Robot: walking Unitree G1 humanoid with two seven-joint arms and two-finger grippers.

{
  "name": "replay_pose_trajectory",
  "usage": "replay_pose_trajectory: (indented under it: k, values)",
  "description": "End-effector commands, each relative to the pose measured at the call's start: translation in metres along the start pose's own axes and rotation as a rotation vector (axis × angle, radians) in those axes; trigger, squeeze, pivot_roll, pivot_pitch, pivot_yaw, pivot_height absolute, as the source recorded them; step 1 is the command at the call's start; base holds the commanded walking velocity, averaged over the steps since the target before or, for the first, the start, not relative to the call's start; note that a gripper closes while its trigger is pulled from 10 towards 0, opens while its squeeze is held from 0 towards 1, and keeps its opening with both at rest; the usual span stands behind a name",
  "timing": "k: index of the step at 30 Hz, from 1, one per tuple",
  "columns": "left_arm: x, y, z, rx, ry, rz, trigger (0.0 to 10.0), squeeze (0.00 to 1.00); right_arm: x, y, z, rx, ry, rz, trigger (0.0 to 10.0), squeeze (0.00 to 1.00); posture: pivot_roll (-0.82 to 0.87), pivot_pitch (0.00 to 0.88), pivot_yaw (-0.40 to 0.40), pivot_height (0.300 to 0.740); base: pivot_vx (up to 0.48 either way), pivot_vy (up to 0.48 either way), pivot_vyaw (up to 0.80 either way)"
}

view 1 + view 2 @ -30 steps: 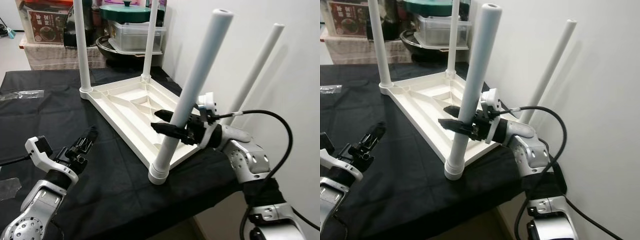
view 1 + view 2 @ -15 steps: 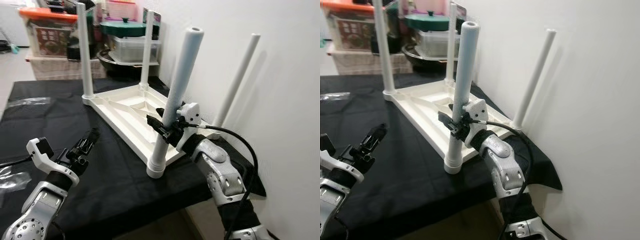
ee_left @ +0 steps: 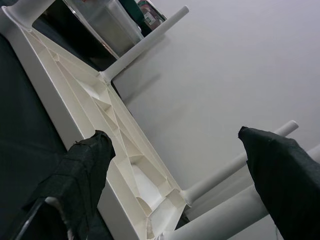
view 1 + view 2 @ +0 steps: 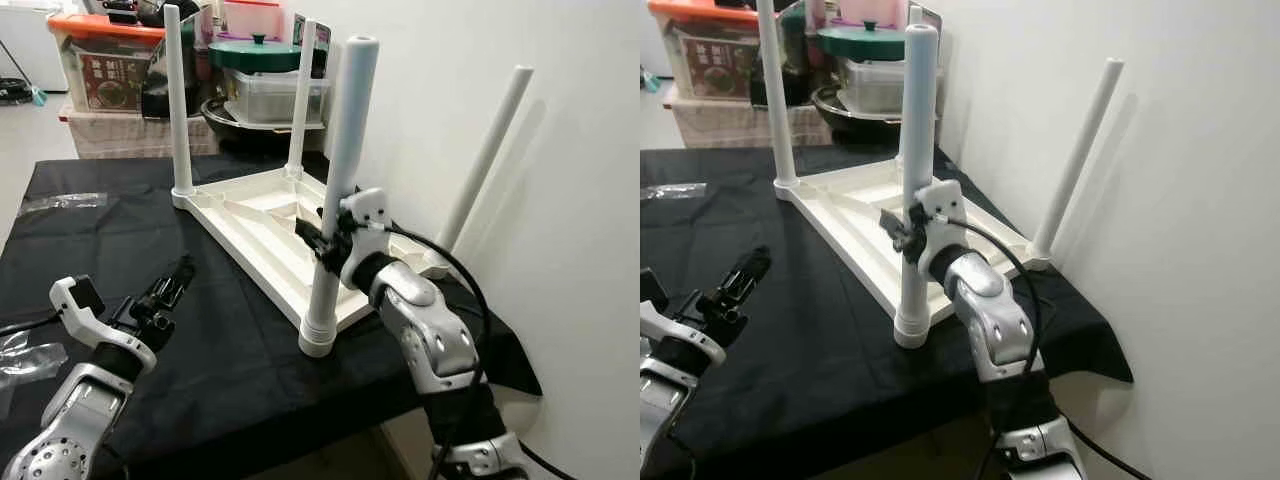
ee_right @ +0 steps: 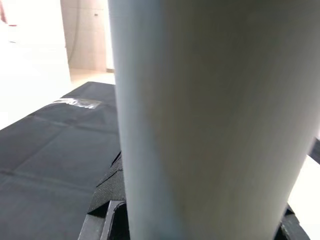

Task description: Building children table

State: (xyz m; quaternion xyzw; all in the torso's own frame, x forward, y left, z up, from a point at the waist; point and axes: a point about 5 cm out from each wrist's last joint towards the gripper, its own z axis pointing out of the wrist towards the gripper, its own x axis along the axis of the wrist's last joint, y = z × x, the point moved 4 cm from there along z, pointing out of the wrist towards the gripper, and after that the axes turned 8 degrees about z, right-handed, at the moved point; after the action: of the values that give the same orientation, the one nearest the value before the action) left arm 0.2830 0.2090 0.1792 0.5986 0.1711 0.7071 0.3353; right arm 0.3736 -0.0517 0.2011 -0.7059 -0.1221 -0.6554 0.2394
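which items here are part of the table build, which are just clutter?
Job:
- white plastic tabletop lying upside down
- near white tube leg, gripped by right gripper
- three other white legs, e.g.
- left gripper, open, hovering

Clutter:
- clear plastic bags
- green pot lid
- orange-lidded storage box

Both eye views look forward and down from head height, sharing the upturned white tabletop (image 4: 262,228) at frame centre. The left wrist view looks along that tabletop from close by. The right wrist view sits almost against one white leg (image 5: 210,115).
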Motion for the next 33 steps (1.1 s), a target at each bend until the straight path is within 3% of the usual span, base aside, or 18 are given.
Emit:
replay_pose_trajectory:
  k: [1,11,20,27,31,33]
  values:
    - [-0.001,0.001,0.0,-0.004,-0.005,-0.002,10.0,0.0,-0.113,0.037,-0.023,-0.196,-0.437,0.138,10.0,0.0,0.06,0.0,-0.11,0.74,0.0,0.0,0.0]
    - [-0.002,0.002,-0.001,-0.004,-0.005,-0.003,10.0,0.0,-0.121,0.041,-0.029,-0.267,-0.49,0.172,10.0,0.0,0.06,0.0,-0.109,0.74,0.0,0.0,0.0]
    - [-0.002,0.001,0.0,-0.003,-0.006,0.001,10.0,0.0,-0.123,0.032,-0.032,-0.226,-0.498,0.108,10.0,0.0,0.06,0.0,-0.107,0.74,0.0,0.0,0.0]
    - [-0.001,-0.002,-0.001,0.001,-0.005,0.005,10.0,0.0,-0.123,0.035,-0.038,-0.235,-0.494,0.083,10.0,0.0,0.05,0.0,-0.102,0.74,0.0,0.0,0.0]
    - [-0.001,-0.001,0.001,-0.001,-0.005,0.006,10.0,0.0,-0.127,0.059,-0.049,-0.469,-0.51,0.173,10.0,0.0,0.05,0.0,-0.1,0.74,0.0,0.0,0.0]
    - [-0.001,0.0,0.002,-0.003,-0.005,0.007,10.0,0.0,-0.125,0.063,-0.049,-0.5,-0.5,0.163,10.0,0.0,0.05,0.0,-0.099,0.74,0.0,0.0,0.0]
